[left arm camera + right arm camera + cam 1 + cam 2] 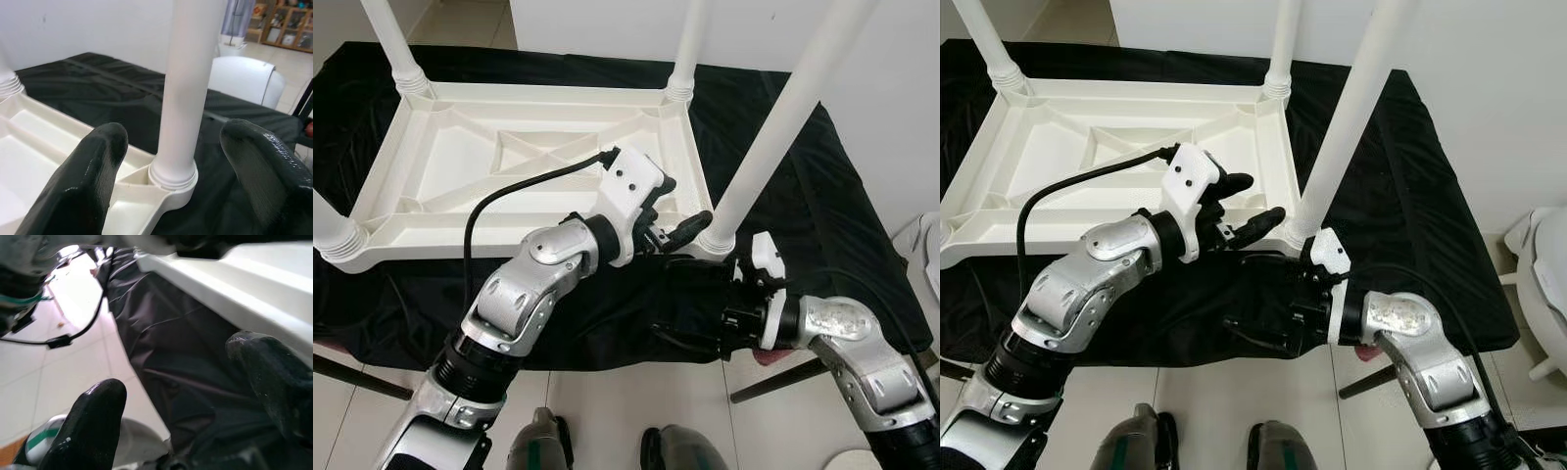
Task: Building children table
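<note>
The white plastic children's table (538,147) lies upside down on a black cloth. Its legs stand up from the corners: far left (396,49), far right (688,49), near left (333,230) and near right (773,127). My left gripper (677,208) is open just beside the base of the near right leg (188,83), one finger on each side of it in the left wrist view, not touching. My right gripper (680,304) is open in front of the table's near rim (234,289), above the cloth, holding nothing.
The black cloth (822,215) covers a low stand with dark legs (773,382). A white rounded object (1542,255) stands on the tiled floor to the right. A white wall runs behind. My feet (538,446) are close to the stand's front edge.
</note>
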You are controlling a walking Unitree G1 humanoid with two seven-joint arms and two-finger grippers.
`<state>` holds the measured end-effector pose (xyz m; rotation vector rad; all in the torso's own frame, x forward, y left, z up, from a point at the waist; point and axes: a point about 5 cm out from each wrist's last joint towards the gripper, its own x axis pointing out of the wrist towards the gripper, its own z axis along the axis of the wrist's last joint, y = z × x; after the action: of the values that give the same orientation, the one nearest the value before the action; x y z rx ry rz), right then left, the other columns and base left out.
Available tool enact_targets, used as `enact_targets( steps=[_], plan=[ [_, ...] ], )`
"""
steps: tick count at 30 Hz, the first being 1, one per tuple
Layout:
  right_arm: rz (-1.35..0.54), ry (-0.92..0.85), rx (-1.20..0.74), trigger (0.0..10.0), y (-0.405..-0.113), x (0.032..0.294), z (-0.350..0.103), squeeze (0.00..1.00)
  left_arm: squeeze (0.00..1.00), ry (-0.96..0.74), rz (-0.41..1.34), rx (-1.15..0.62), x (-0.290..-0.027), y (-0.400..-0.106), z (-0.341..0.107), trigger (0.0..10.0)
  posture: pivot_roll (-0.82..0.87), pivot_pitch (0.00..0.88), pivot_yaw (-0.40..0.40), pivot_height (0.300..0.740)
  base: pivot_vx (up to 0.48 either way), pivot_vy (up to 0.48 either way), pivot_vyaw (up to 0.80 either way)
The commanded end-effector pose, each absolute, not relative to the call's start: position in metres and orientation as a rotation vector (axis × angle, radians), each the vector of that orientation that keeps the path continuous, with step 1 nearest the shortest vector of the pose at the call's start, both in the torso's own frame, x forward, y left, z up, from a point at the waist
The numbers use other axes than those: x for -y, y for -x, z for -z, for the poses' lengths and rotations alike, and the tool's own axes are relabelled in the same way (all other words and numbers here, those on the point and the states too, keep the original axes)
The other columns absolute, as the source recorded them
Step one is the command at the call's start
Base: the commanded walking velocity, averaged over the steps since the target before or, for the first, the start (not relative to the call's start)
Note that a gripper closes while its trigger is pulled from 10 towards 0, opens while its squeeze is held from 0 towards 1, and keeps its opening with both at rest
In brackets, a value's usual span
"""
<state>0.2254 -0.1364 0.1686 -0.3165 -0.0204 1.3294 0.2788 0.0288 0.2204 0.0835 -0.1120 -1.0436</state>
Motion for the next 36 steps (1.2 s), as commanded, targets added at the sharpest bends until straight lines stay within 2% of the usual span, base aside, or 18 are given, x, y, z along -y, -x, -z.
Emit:
enact_targets(
  steps=[1, 26, 36],
  plan=[
    [-1.383, 0.307, -0.001, 10.0, -0.224, 0.133, -0.166, 0.00, 0.00, -0.106, 1.063, 0.118, -0.025, -0.280, -0.220, 10.0, -0.12, 0.087, -0.046, 0.740, 0.000, 0.000, 0.00],
    [-1.511, 0.241, -0.001, 10.0, -0.233, 0.123, -0.173, 0.00, 0.00, -0.017, 1.193, 0.189, 0.006, -0.268, -0.238, 10.0, -0.10, 0.091, -0.063, 0.740, 0.000, 0.000, 0.00],
    [-1.524, 0.192, -0.013, 10.0, -0.236, 0.122, -0.170, 0.00, 0.00, 0.004, 1.227, 0.204, 0.010, -0.263, -0.242, 10.0, -0.10, 0.092, -0.062, 0.740, 0.000, 0.000, 0.00]
  ],
)
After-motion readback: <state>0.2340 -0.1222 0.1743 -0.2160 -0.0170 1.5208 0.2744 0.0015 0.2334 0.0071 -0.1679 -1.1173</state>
